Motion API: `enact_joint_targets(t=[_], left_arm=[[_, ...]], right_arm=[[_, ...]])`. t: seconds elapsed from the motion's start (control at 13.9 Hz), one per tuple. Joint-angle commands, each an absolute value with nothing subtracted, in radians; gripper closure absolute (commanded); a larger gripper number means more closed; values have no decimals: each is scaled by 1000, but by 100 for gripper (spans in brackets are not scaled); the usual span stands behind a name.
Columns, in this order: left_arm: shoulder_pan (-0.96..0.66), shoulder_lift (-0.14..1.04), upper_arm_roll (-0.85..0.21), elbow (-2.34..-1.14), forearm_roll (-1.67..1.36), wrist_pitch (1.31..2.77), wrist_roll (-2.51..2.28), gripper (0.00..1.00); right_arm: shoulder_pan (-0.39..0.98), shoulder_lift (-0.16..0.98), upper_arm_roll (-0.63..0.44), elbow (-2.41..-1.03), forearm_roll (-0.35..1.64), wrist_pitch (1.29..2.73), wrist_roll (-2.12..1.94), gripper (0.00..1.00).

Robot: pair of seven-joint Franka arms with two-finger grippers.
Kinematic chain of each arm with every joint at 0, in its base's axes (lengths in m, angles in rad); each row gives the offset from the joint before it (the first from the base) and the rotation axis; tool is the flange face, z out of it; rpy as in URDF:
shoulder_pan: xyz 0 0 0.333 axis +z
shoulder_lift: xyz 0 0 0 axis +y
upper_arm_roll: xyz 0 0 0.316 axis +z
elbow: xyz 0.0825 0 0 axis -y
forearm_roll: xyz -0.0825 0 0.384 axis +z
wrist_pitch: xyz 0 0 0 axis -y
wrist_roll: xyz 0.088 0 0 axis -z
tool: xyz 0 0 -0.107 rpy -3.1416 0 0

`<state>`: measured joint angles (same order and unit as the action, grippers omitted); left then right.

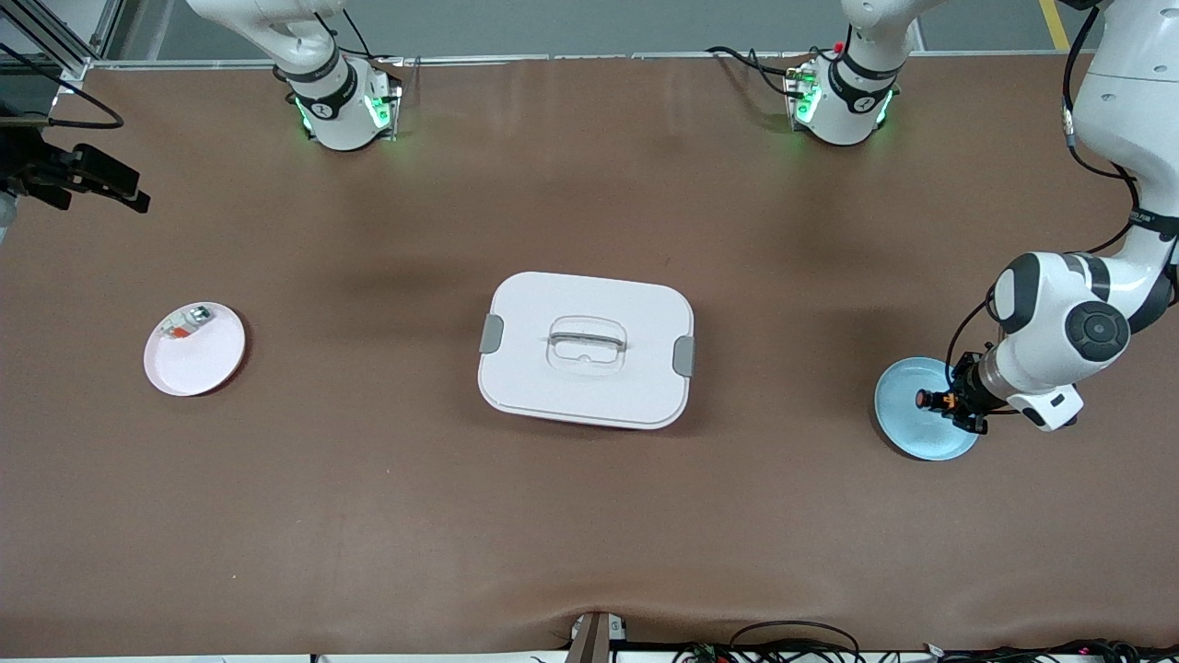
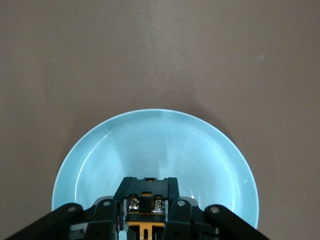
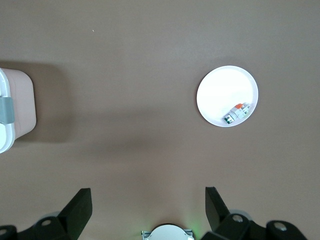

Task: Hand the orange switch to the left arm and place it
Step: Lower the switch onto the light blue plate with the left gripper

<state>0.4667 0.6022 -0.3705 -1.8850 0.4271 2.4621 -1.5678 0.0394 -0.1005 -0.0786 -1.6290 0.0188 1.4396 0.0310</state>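
The left hand [image 1: 941, 401], clamped on the orange switch [image 1: 924, 400], hung over the blue plate [image 1: 907, 433], the box [image 1: 586, 349] between it and the empty, wide-open right hand [image 3: 147, 207].

The front view looks down from high across the surface [image 1: 589, 516], facing both bases. The left wrist view sits close above the blue plate [image 2: 155, 145]; the right wrist view, higher, shares the pink plate [image 3: 220, 92] and box [image 3: 17, 107] with the front view.
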Motion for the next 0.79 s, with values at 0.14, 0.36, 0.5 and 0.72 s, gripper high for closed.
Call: enact_joint_targets(t=[0.14, 0.36, 0.5, 0.72], left_arm=[[466, 643, -374, -1862, 491, 2482, -1631, 100], [466, 647, -376, -1861, 491, 2484, -1632, 100], [466, 647, -376, -1861, 491, 2484, -1629, 100], [466, 647, -376, -1859, 492, 2484, -1621, 6]], right_arm=[[11, -137, -40, -1663, 17, 1459, 41, 0], [11, -146, -40, -1663, 17, 1486, 41, 0], [11, -147, -43, -1663, 17, 1505, 34, 0], [11, -149, -44, -1663, 17, 1520, 23, 0]])
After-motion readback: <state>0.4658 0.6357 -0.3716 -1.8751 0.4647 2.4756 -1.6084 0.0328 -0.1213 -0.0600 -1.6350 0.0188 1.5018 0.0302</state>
